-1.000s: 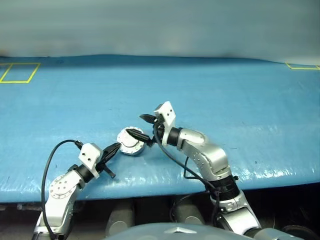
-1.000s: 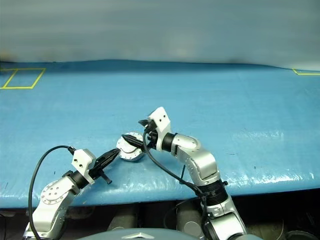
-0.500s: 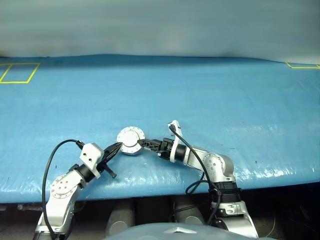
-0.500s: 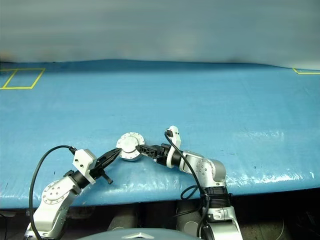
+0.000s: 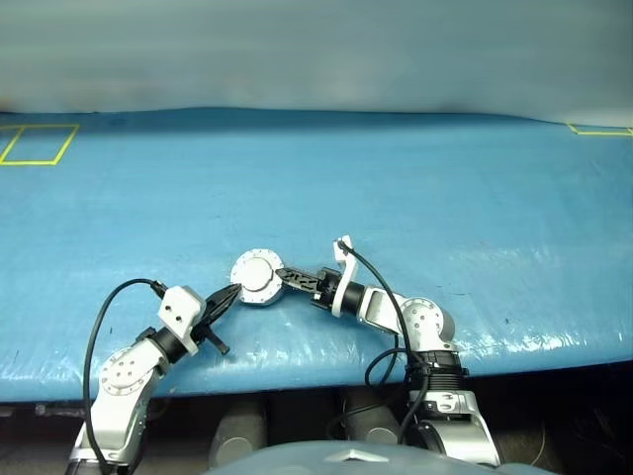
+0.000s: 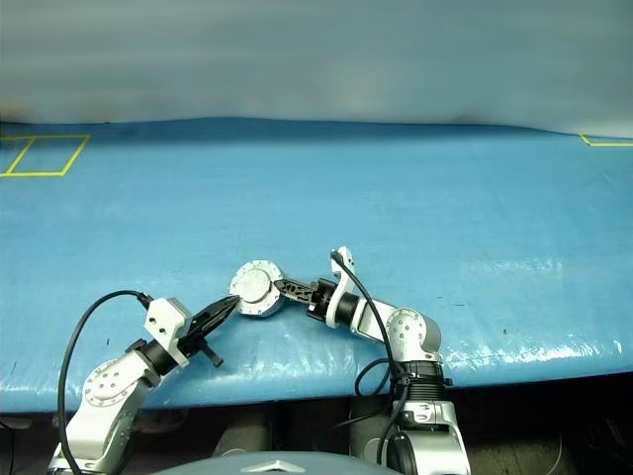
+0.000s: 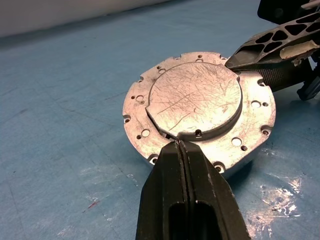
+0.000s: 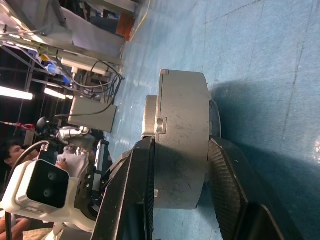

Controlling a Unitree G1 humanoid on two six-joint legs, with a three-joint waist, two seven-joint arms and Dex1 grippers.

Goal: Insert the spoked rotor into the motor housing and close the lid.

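Right wrist view: motor housing [image 8: 182, 145] sits between right fingers [image 8: 225, 192].

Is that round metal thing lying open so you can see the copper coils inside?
No. In the left wrist view the lid sits flat on the motor housing, showing a plain scratched grey face and no coils.

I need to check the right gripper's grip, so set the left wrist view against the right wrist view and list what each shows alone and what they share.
Left wrist view alone: the lid's scratched top face, the screw holes around it, and the shut left gripper touching its edge. Right wrist view alone: the motor housing's side wall between the right gripper's fingers, with lab clutter behind. Both: the closed motor on the blue table.
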